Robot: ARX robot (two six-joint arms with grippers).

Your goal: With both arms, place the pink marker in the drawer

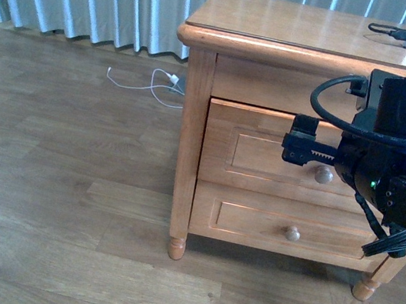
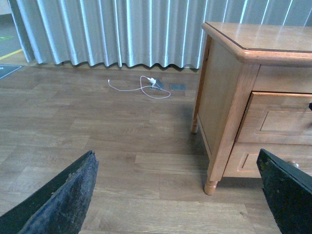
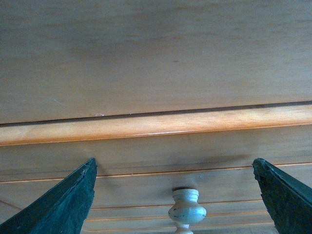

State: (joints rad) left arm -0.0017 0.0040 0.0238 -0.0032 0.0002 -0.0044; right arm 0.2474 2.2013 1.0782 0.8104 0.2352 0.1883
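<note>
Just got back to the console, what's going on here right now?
The right gripper hangs close in front of the upper drawer, jaws open either side of its knob but not yet closed on it. The drawer is shut or nearly so. The left gripper hangs open and empty over the floor beside the dresser. The pink marker is not visible in any view.

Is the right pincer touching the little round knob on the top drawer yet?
Apart. In the right wrist view the right pincer is wide open, and bare wood shows between the knob on the drawer and each finger.
</note>
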